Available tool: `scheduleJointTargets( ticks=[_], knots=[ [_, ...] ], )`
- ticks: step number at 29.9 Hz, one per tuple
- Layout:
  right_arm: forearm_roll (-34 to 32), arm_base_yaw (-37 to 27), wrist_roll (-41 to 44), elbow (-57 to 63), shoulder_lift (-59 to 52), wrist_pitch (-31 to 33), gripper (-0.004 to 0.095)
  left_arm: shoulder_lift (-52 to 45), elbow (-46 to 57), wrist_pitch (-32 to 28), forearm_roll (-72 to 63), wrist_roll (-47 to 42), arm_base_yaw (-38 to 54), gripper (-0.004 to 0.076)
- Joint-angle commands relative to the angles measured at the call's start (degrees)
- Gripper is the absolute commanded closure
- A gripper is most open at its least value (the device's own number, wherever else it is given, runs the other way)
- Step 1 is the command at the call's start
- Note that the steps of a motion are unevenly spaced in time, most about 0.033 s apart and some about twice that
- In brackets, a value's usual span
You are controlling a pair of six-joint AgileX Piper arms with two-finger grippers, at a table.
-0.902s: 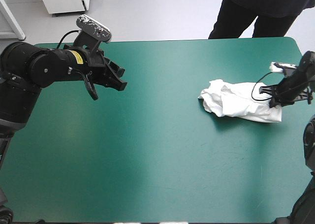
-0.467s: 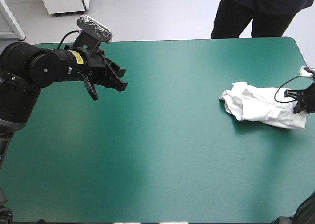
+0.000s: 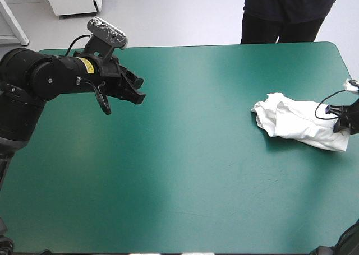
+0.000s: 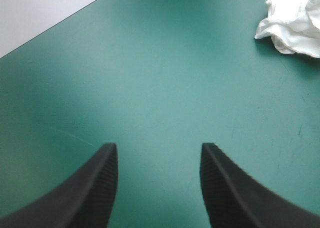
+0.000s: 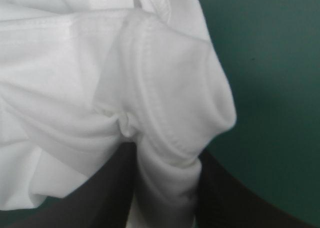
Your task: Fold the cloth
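Note:
The white T-shirt (image 3: 297, 122) lies as a crumpled heap on the teal-green cover near the table's right edge. My right gripper (image 3: 343, 119) is opening on the T-shirt at its right end; in the right wrist view a hemmed fold of the T-shirt (image 5: 150, 102) is between the black fingers (image 5: 225, 198). My left gripper (image 3: 133, 92) hovers open over the table's far left part, well away from the heap. In the left wrist view its fingers (image 4: 95, 188) stand apart over bare cover, with the T-shirt (image 4: 295, 20) far ahead.
A person stands beyond the table's far edge at the right, not over the top. The right table edge (image 3: 346, 70) runs close to the heap and my right gripper.
My right gripper has dragged the T-shirt to the right, toward the table's right edge. The heap has stretched a little. The left arm has stayed still.

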Motion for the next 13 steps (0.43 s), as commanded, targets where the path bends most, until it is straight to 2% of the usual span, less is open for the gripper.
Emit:
scheduleJointTargets(
  ticks=[1, 6, 8, 13],
  knots=[
    [1.35, -1.45, -0.65, -1.19, -4.41, 0.69, 0.0403, -2.22, -1.47, 1.43, -0.39, -0.03, 0.07, 0.0349],
    [2.35, -3.01, -0.65, -1.19, -6.82, 0.25, 0.0385, -2.61, -1.47, 1.46, 0.27, 0.19, 0.07, 0.0349],
    [4.61, -3.93, -0.65, -1.19, -8.4, 0.25, 0.0385, -3.15, -1.47, 1.46, 2.68, 0.23, 0.07, 0.0349],
    [16.33, -4.61, -3.82, -1.19, -14.66, 0.76, 0.0385, -6.58, -1.47, 1.46, 11.13, -1.35, 0.07, 0.0349]
  ],
)
